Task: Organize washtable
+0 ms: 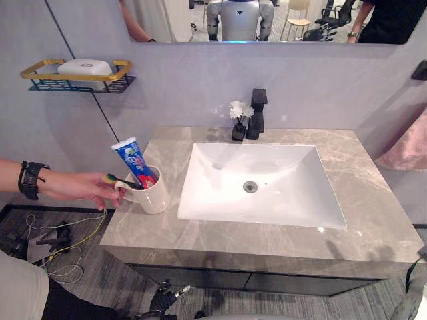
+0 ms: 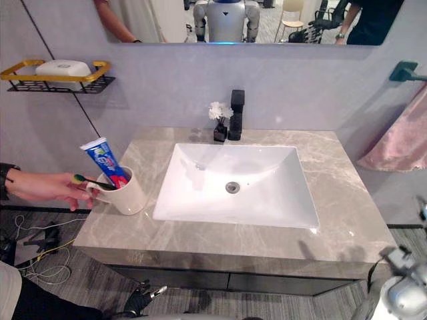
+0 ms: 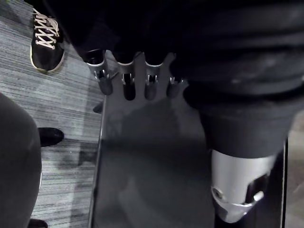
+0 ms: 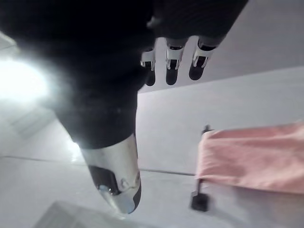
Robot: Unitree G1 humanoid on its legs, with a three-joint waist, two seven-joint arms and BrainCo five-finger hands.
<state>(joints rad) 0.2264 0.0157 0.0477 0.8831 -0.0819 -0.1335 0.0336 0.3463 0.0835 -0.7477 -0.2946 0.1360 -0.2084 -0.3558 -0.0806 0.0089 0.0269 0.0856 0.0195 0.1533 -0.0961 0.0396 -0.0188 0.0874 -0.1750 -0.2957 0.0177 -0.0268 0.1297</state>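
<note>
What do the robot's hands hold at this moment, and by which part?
Nothing: the left hand and the right hand have their fingers spread, empty. A person's hand is at the handle side of the white ceramic mug.

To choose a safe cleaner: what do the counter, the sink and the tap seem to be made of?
The counter looks like polished grey-brown stone, perhaps marble or an imitation: pale veins, soft sheen. The sink looks like glazed white ceramic: smooth, glossy. The tap looks like matte black metal: hardly any shine.
</note>
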